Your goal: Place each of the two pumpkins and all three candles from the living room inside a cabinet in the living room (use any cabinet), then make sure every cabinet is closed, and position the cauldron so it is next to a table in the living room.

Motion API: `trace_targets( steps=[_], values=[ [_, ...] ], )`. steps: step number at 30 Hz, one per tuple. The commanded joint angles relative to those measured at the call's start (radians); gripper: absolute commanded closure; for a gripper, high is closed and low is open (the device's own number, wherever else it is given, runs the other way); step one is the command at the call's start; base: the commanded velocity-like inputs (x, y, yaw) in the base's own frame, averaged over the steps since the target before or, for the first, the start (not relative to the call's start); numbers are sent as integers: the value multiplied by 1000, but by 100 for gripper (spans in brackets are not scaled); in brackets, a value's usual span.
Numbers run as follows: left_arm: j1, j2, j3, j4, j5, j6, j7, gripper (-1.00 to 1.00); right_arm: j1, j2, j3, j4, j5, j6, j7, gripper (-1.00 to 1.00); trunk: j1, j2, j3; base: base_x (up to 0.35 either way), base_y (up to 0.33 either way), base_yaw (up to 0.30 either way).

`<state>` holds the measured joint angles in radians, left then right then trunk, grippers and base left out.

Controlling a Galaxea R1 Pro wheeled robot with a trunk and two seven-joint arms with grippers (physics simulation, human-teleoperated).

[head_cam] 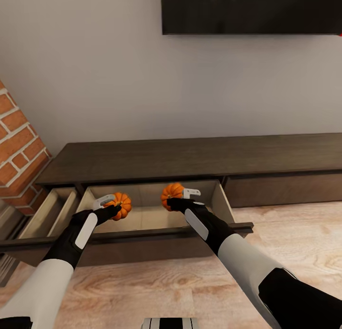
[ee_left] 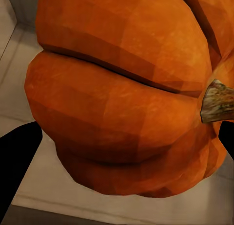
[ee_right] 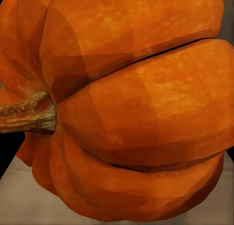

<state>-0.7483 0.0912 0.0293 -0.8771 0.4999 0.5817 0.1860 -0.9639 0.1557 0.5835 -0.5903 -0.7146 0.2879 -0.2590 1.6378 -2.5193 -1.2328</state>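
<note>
The long dark-brown cabinet [head_cam: 190,158] stands against the wall with a wide drawer [head_cam: 156,231] pulled open, showing its beige inside. My left gripper [head_cam: 115,206] is shut on an orange pumpkin [head_cam: 121,205] held over the drawer's left part. My right gripper [head_cam: 176,199] is shut on the second pumpkin [head_cam: 172,192] over the drawer's right part. Close up, the left wrist view has its pumpkin [ee_left: 126,98] with the stem to one side, and the right wrist view has the other pumpkin [ee_right: 131,103] above the pale drawer floor. Candles, cauldron and table are out of view.
A second, narrower drawer [head_cam: 47,215] stands open at the left end of the cabinet, beside a red brick column [head_cam: 19,148]. A dark TV screen [head_cam: 251,10] hangs on the wall above. Light wood floor [head_cam: 156,281] lies in front of the unit.
</note>
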Motion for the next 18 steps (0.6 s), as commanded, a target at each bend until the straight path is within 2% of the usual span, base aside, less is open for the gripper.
trace_targets(
  steps=[1, 9, 18],
  values=[
    [0, 0, 0, -2, 11, 4, 9, 100, -1, -1, 6, -2, -8, 2, -11, 100, 0, 0, -1, 193, -54, 0],
    [0, 1, 0, -2, 11, 4, 9, 100, -1, -1, 6, -2, -8, 3, -11, 100, 0, 0, -1, 112, -16, 0],
    [0, 1, 0, -3, 11, 4, 8, 100, -1, -1, 6, 2, -10, 5, -11, 100, 0, 0, -1, 13, 0, 0]
  ],
)
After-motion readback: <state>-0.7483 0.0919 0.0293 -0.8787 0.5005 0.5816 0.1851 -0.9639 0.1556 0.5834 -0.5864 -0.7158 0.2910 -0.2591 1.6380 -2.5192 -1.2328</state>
